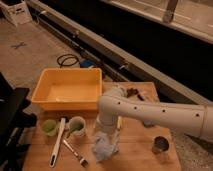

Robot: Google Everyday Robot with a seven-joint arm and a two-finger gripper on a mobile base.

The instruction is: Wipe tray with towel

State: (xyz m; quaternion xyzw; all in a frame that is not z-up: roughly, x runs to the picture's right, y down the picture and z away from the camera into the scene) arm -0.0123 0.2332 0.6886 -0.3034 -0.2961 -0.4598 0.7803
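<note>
Camera view looks down on a wooden table (137,161), and my white arm reaches in from the right, bends near the middle, and drops toward the front of the board. My end effector (107,135) hangs directly over the towel (103,150), with its fingers spread apart. I cannot tell how close it is to the top of the cloth, or whether it touches. The towel is a crumpled pale blue-grey heap on the table, near the front edge and in front of the tray.

The tray (64,104) is a large yellow-orange tub at the back left of the table. It stands apart from the towel, and its floor looks bare and glossy.

Between the tray and the front edge stand a green cup (48,127) and a paler cup (76,125), side by side. A white long-handled tool (57,143) lies between them, pointing toward the front. A small utensil (75,153) lies at an angle just left of the towel.

A thin yellow object (119,123) shows beside my wrist. A metal cup (160,145) stands on the right, well apart from the towel. Behind my arm, something dark brown (133,92) sits at the far edge of the table.
</note>
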